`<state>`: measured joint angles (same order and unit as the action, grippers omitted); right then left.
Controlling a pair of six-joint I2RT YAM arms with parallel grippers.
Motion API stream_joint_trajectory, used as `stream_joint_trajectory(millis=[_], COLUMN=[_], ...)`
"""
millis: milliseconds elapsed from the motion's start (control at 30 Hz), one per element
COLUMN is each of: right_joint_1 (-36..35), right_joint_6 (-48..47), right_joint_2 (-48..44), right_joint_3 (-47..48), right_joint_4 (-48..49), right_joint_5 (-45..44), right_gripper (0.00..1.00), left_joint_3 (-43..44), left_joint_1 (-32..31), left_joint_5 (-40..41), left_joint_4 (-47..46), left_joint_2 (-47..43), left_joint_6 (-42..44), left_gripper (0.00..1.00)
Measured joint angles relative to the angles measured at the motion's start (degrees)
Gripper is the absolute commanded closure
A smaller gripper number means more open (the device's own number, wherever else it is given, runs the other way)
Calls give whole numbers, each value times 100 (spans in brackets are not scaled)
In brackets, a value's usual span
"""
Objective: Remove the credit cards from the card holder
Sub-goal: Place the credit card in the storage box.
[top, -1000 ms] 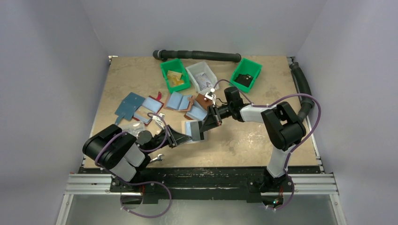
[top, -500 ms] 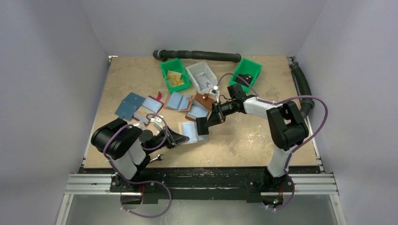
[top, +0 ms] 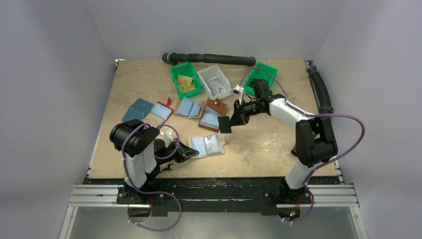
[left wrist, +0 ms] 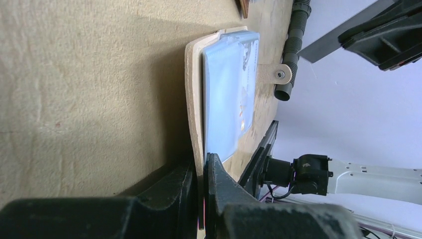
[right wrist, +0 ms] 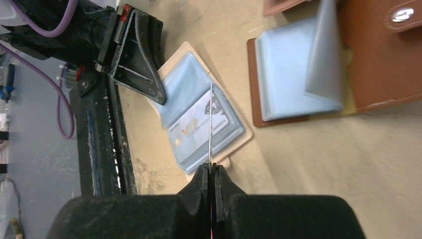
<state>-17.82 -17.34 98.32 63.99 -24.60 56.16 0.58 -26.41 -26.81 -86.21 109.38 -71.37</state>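
Credit cards (right wrist: 191,130) sit in two places: the dark grey card (top: 224,123) is pinched in the right gripper (top: 228,121), lifted off the table (top: 268,149) and apart from the card holder (top: 206,145), while the light blue card (top: 214,144) — printed "VIP" in the right wrist view — lies in a clear sleeve of the holder. From the right wrist camera the grey card shows only edge-on, a thin pale line rising from between fingertips clamped tight on it. The card holder lies open and flat near the front edge of the table, before the left arm, its pale rim framing bluish sleeves. The left gripper (top: 188,149) lies low along the table with its jaws drawn narrow on the holder's near rim — a finger on either side of it in the left wrist view. Brown wallets (top: 211,113) with blue lining lie just behind the holder; two green bins (top: 185,79) and a clear box (top: 214,80) stand farther back
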Motion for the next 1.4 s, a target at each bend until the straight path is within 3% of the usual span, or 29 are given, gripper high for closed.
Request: stream_joint_trajectory(millis=[200,467,733,833,1000,1133,1267,1400], right_joint_1=[573,1545,1519,1438,1141,833,636,592], right_joint_6=[-251,-129,-254,-527,-1252,-1816,-2236,-2514], right_joint_2=[-326,-564,-223,149,684,1145,1652,2072], right_joint_3=[140,413,1947,2721,3178,3180,3241,3447], right_joint_4=[-201,-173,-229,-245,-20,184,317,411], right_joint_5=[-142,-667,-2251,-2955,-4481,-5416,-6094,-6588], right_gripper=[100,100,100,100,100,100,100,100], left_joint_3=[-2,-4,0,4,17,103,195,205], left_joint_1=[4,7,17,24,39,48,55,55], left_joint_5=[17,254,592,763,1384,2055,2459,2535], left_joint_4=[2,39,424,1429,4424,6575,7783,8387], left_joint_2=[0,-339,-1915,-3143,-5934,-7733,-8456,-8266], left_joint_6=[4,199,623,909,1648,2096,2304,2406], left_gripper=[76,69,62,52,22,12,12,12])
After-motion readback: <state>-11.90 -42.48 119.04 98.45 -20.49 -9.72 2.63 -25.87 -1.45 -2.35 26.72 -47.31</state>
